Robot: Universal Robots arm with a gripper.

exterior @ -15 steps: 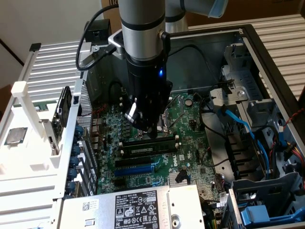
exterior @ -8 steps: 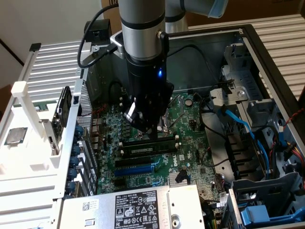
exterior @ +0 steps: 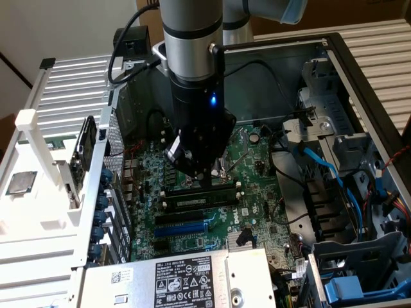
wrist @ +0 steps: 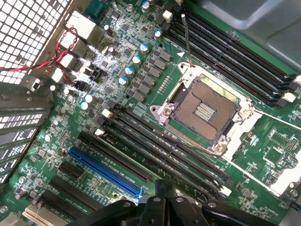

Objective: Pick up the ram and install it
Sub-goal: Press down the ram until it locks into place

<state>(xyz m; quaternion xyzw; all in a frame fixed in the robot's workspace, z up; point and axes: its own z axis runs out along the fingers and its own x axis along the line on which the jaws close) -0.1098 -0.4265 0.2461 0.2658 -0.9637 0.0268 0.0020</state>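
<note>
Open computer case (exterior: 359, 83) lying flat, motherboard (exterior: 257, 192) facing up for access. Exterior view: gripper (exterior: 196, 173) hovering closed over the ram (exterior: 199, 200), already sitting in a memory slot mid-board. Wrist view: blue expansion slot (wrist: 103, 172) lying beside black memory slots (wrist: 160, 150).

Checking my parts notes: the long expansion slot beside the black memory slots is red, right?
No, the expansion slot is blue, not red; the wrist view shows it lying beside the black memory slots.
</note>
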